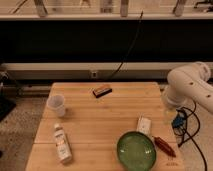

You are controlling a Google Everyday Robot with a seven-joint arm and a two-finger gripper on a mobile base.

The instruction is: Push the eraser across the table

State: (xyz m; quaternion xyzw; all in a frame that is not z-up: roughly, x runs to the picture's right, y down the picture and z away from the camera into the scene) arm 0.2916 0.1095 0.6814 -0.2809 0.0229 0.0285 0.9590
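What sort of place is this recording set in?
Probably a robotics lab or office test area: a butcher-block table holding the eraser and a green bowl, a cable trailing behind, and the gripper beside the table's right edge.

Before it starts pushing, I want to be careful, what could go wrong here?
The gripper hangs by the right edge of the light wooden table, far from the small dark eraser; reaching over, the arm might clip the white rectangular box. The eraser lies near the far edge, so a push that way could drop it.
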